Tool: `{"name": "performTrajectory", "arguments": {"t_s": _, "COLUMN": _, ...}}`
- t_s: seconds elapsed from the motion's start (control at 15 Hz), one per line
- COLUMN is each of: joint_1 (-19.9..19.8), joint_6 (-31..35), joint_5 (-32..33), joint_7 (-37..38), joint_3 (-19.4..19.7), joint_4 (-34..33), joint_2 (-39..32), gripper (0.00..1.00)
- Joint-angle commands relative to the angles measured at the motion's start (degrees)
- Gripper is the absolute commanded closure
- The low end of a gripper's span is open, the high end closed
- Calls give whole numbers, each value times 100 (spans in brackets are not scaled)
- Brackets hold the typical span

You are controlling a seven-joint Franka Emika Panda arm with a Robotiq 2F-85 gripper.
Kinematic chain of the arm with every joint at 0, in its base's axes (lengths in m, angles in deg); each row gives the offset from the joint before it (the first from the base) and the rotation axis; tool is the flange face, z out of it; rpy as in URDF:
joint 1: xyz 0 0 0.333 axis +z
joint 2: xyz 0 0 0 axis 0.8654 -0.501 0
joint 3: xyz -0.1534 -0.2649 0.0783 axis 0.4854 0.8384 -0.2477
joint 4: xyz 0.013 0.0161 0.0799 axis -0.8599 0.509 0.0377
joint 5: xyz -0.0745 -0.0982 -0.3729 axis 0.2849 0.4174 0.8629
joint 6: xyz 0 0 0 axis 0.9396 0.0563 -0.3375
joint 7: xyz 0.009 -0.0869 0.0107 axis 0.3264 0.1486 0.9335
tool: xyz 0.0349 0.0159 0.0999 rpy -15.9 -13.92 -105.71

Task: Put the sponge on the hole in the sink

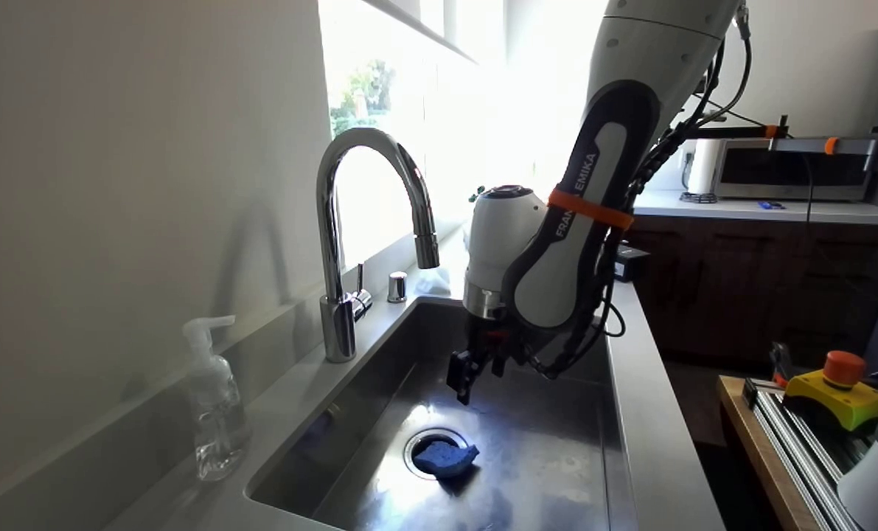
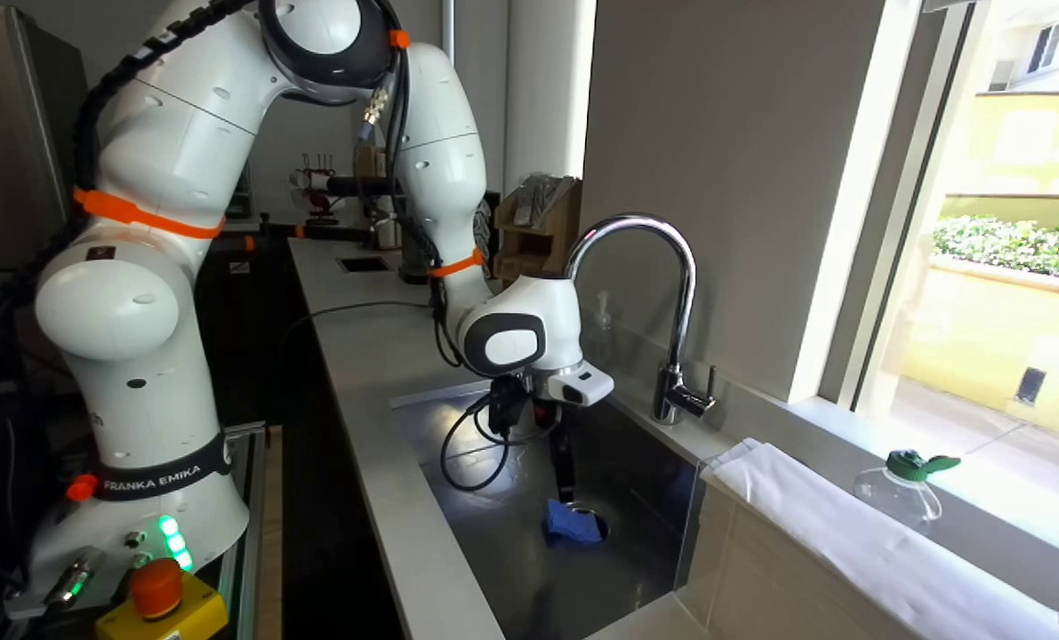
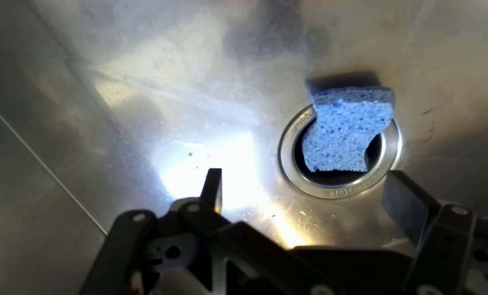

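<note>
The blue sponge (image 3: 348,135) lies over the drain hole (image 3: 330,178) on the floor of the steel sink (image 3: 166,86). It covers part of the dark opening, and one end rests beyond the shiny rim. In both exterior views the sponge (image 1: 447,459) (image 2: 572,523) lies partly across the hole (image 1: 424,444) (image 2: 604,526). My gripper (image 3: 305,176) is open, with nothing between its fingers. In the exterior views, the gripper (image 1: 480,380) (image 2: 565,496) points down inside the sink, above and beside the sponge, apart from it in the wrist view.
A tall chrome faucet (image 1: 328,221) (image 2: 687,284) arches over the sink's edge. A clear soap bottle (image 1: 217,420) stands on the counter. A white cloth (image 2: 876,542) and a green-capped bottle (image 2: 901,491) are by the window. The sink's walls surround the gripper. A cable (image 2: 445,458) loops from the wrist.
</note>
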Motion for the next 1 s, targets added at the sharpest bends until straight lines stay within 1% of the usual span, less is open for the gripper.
{"name": "performTrajectory", "arguments": {"t_s": 0.0, "joint_1": 19, "joint_6": -149, "joint_5": -4, "joint_7": -153, "joint_3": 41, "joint_4": 356, "joint_2": 423, "gripper": 0}}
{"name": "performTrajectory", "arguments": {"t_s": 0.53, "joint_1": 12, "joint_6": -121, "joint_5": 193, "joint_7": -247, "joint_3": 178, "joint_4": 896, "joint_2": 1092, "gripper": 0}}
{"name": "performTrajectory", "arguments": {"t_s": 0.73, "joint_1": -112, "joint_6": -247, "joint_5": 224, "joint_7": -412, "joint_3": 145, "joint_4": 1082, "joint_2": 1413, "gripper": 0}}
{"name": "performTrajectory", "arguments": {"t_s": 0.93, "joint_1": -140, "joint_6": -332, "joint_5": 451, "joint_7": -432, "joint_3": 205, "joint_4": 1248, "joint_2": 1707, "gripper": 0}}
